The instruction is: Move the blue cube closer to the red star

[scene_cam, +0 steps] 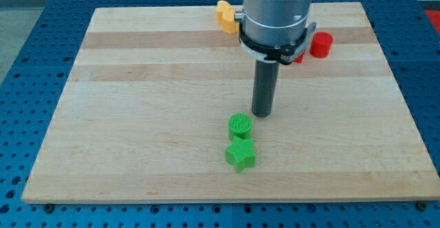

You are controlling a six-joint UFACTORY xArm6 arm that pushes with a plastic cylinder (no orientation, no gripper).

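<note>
The arm came down over the far half of the wooden board (137, 118), its grey cylindrical body filling the view's top centre, and the dark rod stood straight below it. The tip (262, 115) rested on the board just to the view's upper right of a green cylinder (240, 124), near it but with a thin strip of wood showing between them. There was no pincer on this arm at all, only the bare rod, so nothing was being clenched or let go.

Right below the green cylinder, touching it or nearly so, lay a green star (240, 155), closer to the view's bottom edge. Up near the view's top, a yellow block (225, 14) poked out from behind the arm's left side; its shape was partly hidden and I could not make it out. On the arm's other side sat a red cylinder (320, 44), standing apart from the rest, and between it and the arm's collar a sliver of another red block (298, 55) peeped out, too covered to say whether it was the star.

The blue cube was nowhere that I could see; if it was on the board, the arm's body hid it. The board lay on a blue pegboard table (27, 63).
</note>
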